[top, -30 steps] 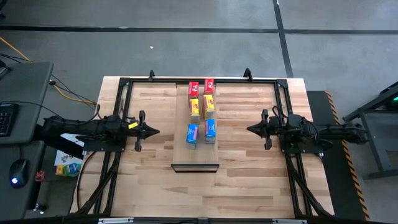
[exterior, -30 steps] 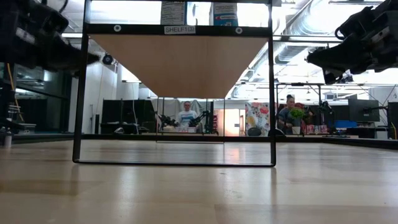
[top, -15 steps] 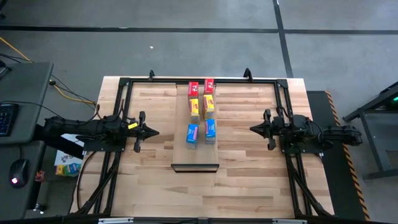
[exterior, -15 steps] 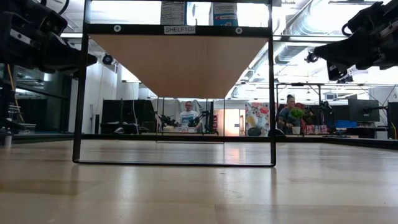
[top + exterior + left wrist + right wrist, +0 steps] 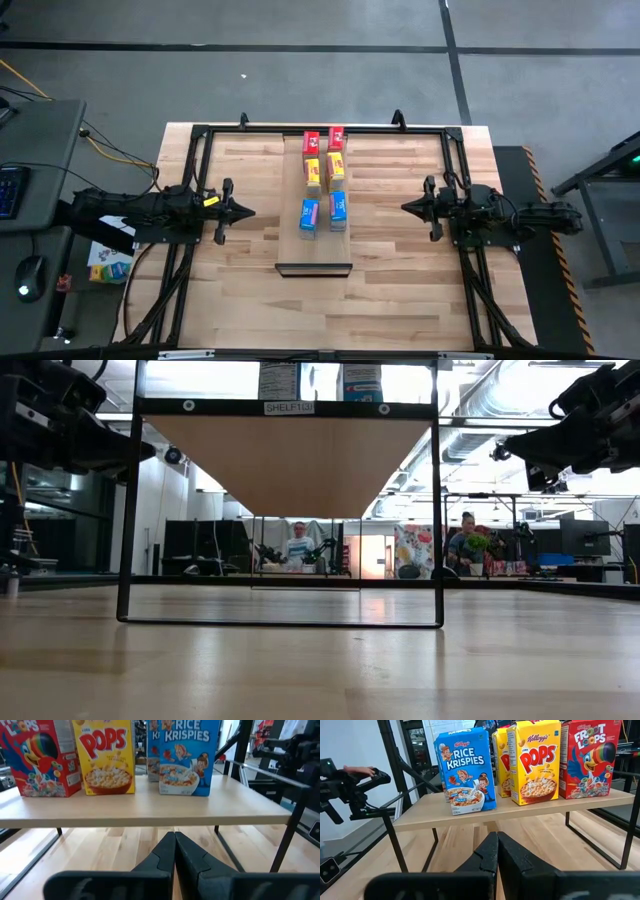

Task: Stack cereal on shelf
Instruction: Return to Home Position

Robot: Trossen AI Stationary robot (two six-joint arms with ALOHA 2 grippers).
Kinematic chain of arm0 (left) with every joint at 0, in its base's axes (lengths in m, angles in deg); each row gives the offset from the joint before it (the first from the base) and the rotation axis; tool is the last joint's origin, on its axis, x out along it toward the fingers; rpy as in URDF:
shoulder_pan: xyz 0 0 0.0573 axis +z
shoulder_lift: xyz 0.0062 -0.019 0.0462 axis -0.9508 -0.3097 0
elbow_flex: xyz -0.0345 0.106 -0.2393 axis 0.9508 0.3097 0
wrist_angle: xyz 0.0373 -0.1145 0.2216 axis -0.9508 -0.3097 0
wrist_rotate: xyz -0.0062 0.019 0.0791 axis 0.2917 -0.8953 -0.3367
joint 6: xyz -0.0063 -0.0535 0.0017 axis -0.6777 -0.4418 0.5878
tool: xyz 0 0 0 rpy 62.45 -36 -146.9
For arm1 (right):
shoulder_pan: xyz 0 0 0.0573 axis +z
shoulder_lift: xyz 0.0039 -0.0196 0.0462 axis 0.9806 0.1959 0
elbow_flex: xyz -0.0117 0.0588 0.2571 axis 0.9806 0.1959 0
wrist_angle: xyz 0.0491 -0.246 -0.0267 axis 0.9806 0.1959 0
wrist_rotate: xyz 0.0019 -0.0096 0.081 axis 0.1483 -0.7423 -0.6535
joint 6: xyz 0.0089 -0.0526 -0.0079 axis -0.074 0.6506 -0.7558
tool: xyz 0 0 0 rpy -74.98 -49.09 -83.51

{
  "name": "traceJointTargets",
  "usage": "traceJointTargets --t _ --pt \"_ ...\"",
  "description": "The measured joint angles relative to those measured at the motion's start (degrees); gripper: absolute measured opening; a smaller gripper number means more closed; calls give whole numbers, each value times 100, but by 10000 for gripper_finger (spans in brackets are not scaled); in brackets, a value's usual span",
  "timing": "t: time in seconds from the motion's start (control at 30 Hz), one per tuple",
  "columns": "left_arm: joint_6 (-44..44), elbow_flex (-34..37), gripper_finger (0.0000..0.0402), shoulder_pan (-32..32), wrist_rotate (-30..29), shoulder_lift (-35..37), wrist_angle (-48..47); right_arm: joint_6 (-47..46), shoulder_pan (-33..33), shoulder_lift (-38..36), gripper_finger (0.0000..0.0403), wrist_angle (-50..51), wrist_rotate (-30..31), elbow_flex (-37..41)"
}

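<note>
Jaws: left and right both clenched empty, well clear of the shelf point(image 5: 325, 250), nothing left to grab I'd say
Cereal point(image 5: 335, 166): colour pairs, lined up on shelf

We look straight down overhead, level from six o'clock, inward from wrists at nine and three; all share the shelf point(image 5: 325, 250).

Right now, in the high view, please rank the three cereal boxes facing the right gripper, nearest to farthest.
1. Blue cardboard cereal box, level with the right gripper.
2. Yellow cardboard cereal box, mid-row.
3. Red cardboard cereal box, at the pale-wood shelf's end opposite its lip.
</note>
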Motion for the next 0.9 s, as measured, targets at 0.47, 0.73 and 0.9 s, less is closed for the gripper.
traceJointTargets --t 0.47,0.73,0.9 --pt "0 0 0 0 -4 398 10 0 0 2 0 2 0 2" --pt "0 0 0 0 -4 398 9 0 0 2 0 2 0 2" --pt "0 0 0 0 -4 398 9 0 0 2 0 3 0 4"
